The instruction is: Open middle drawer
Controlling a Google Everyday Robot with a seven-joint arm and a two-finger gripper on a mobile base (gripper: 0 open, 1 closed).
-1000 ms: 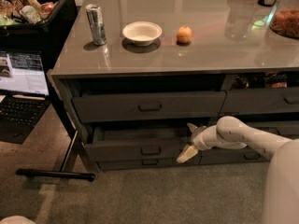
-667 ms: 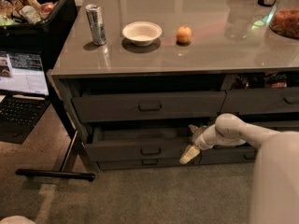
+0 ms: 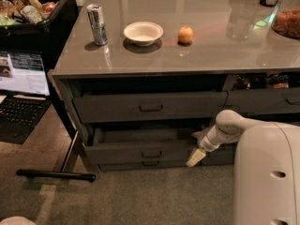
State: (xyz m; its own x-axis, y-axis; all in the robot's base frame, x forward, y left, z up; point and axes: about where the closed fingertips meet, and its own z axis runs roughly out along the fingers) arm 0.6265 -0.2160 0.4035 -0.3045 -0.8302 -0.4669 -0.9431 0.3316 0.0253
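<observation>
The middle drawer (image 3: pixel 136 151) is a dark grey front with a small loop handle (image 3: pixel 151 153) at its centre. It stands pulled out a little from the cabinet, and its paler inside (image 3: pixel 140 135) shows above the front. My gripper (image 3: pixel 196 147) is at the right end of this drawer's front, on the white arm (image 3: pixel 229 128) that reaches in from the right. It is well right of the handle. Whether it touches the drawer's edge is unclear.
The taller top drawer (image 3: pixel 150 106) is above and the shortest drawer (image 3: pixel 145 163) is below. A can (image 3: pixel 97 24), a bowl (image 3: pixel 143 33) and an orange fruit (image 3: pixel 185 34) stand on the counter. A laptop (image 3: pixel 21 86) on a stand and its floor bar (image 3: pixel 56 175) are at the left. My white body (image 3: pixel 267 172) fills the lower right.
My gripper has shifted slightly to the right along the drawer's end, and the arm has drawn in closer to my body. The middle drawer stays pulled out about the same.
</observation>
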